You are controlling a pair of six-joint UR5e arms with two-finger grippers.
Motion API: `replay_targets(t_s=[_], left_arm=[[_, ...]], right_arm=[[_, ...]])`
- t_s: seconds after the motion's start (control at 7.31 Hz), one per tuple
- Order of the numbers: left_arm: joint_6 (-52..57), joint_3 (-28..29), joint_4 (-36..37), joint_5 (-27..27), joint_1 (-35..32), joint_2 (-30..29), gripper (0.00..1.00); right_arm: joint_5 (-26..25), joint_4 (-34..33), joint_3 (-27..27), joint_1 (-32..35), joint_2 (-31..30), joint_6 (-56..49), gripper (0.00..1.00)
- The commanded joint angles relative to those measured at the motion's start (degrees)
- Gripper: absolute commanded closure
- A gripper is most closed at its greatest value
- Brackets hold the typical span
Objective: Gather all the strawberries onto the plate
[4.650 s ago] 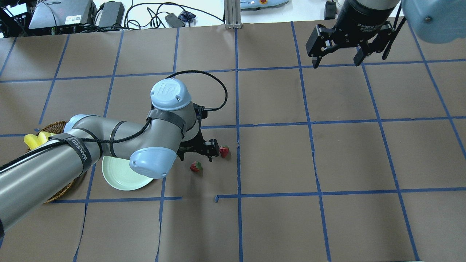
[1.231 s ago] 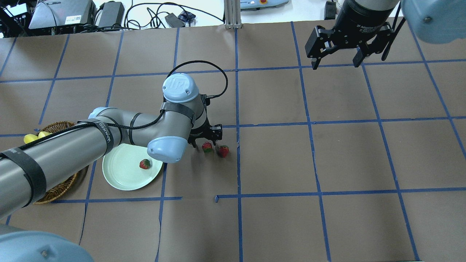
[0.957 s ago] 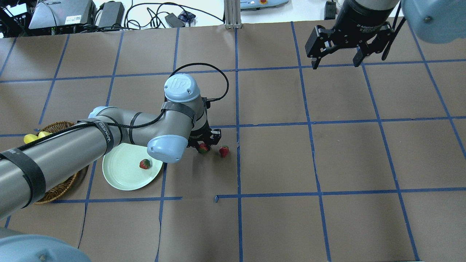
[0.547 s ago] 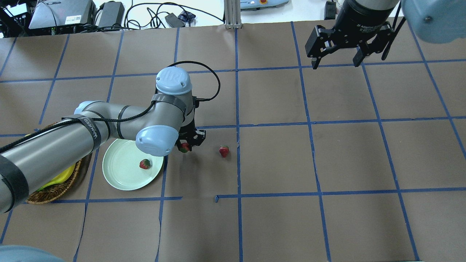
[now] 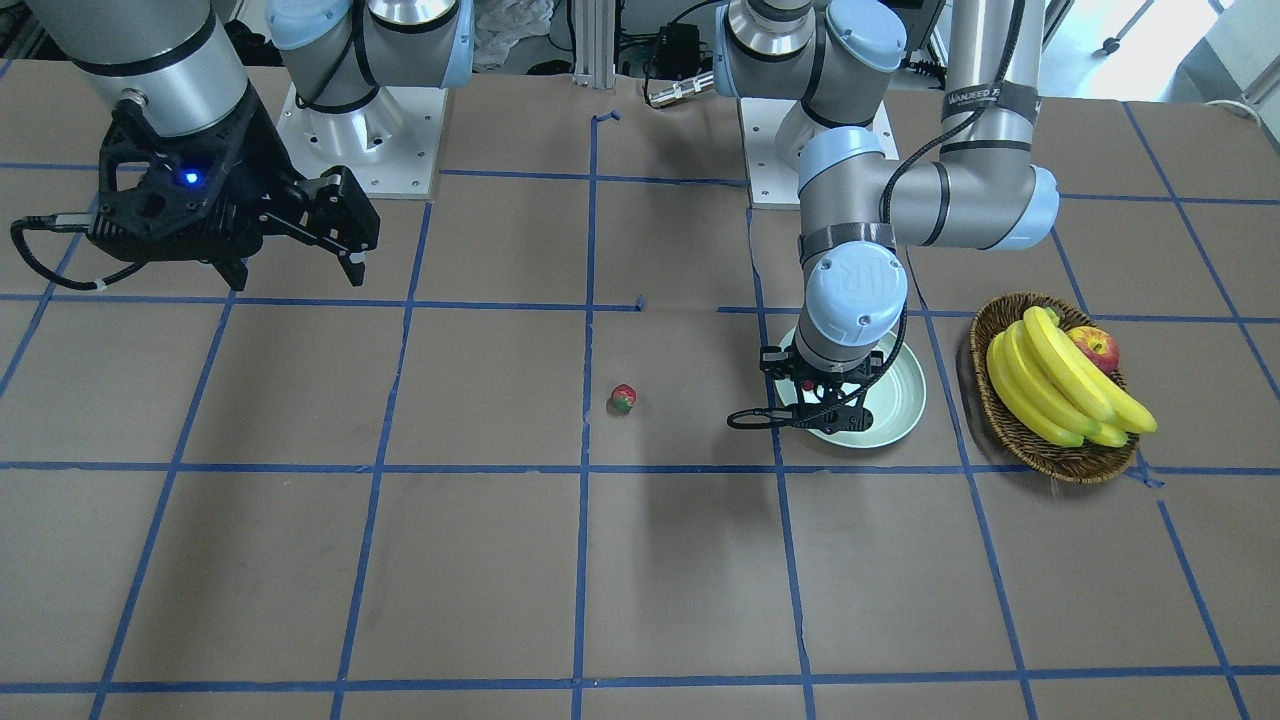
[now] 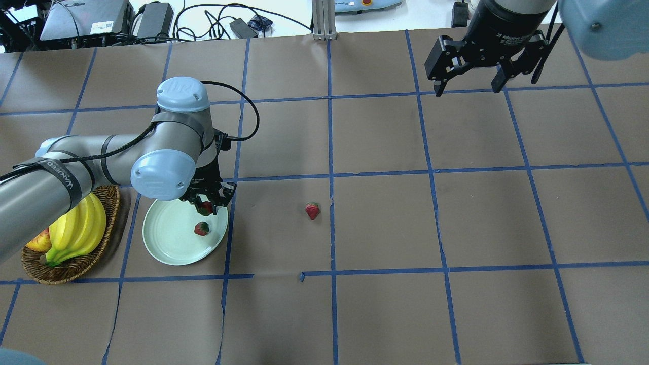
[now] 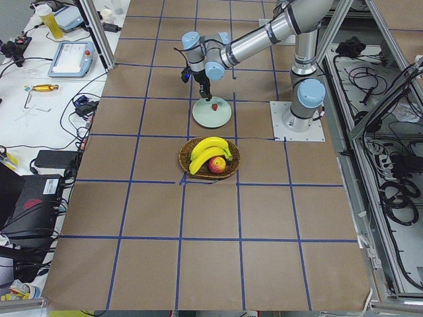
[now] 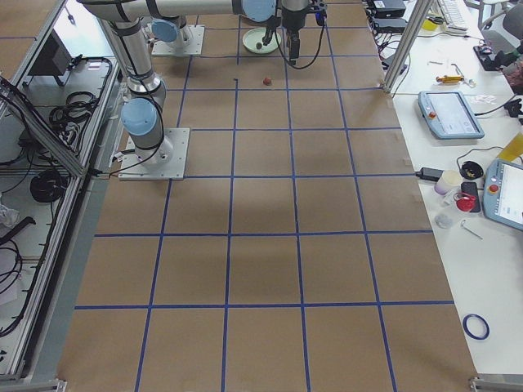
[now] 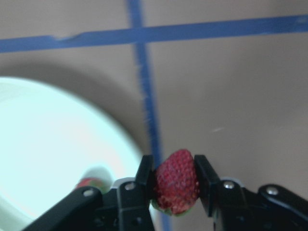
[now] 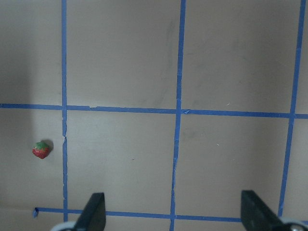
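Observation:
My left gripper is shut on a strawberry and holds it above the far right rim of the pale green plate. A second strawberry lies inside the plate, just below the gripper. A third strawberry lies on the brown table to the right of the plate, and also shows in the right wrist view. My right gripper is open and empty, high over the far right of the table.
A brown wicker basket with bananas and an apple stands just left of the plate. Blue tape lines grid the table. Cables and boxes lie beyond its far edge.
My left gripper shut on a strawberry near the table's middle and carried it left to the plate's rim. One strawberry got into the plate earlier. The right arm has not moved.

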Motion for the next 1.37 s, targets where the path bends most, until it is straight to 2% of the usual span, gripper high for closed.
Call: replay_targets(t_s=[0.0, 0.27, 0.41, 0.55, 0.68, 0.96, 1.09, 1.23], left_arm=[[-0.15, -0.61, -0.17, -0.46, 0.03, 0.29, 0.00], [-2.68, -0.08, 0.09, -1.86, -2.42, 1.42, 0.00], [-9.05, 0.35, 1.92, -3.87, -5.83, 0.82, 0.00], [-18.60, 1.14, 8.29, -7.64, -9.95, -0.84, 0.00], [-22.44, 1.23, 14.53, -10.98, -12.69, -2.68, 0.00], [-25.97, 1.41, 21.86, -10.93, -17.53, -6.11, 0.02], [-26.25, 1.41, 23.37, -11.19, -18.25, -7.43, 0.07], [-26.25, 1.41, 23.56, -11.10, -19.13, -8.23, 0.16]], right_arm=[[0.00, 0.00, 0.00, 0.00, 0.03, 0.00, 0.00], [0.00, 0.00, 0.09, 0.00, 0.20, -0.09, 0.00], [0.00, 0.00, 0.09, 0.00, 0.20, 0.00, 0.00], [0.00, 0.00, 0.09, 0.00, 0.20, 0.00, 0.00], [0.00, 0.00, 0.09, 0.00, 0.20, 0.00, 0.00], [0.00, 0.00, 0.26, 0.00, 0.11, 0.00, 0.00], [0.00, -0.09, 0.44, 0.00, 0.03, 0.00, 0.00], [0.00, -0.09, 0.44, 0.00, 0.03, -0.09, 0.00]])
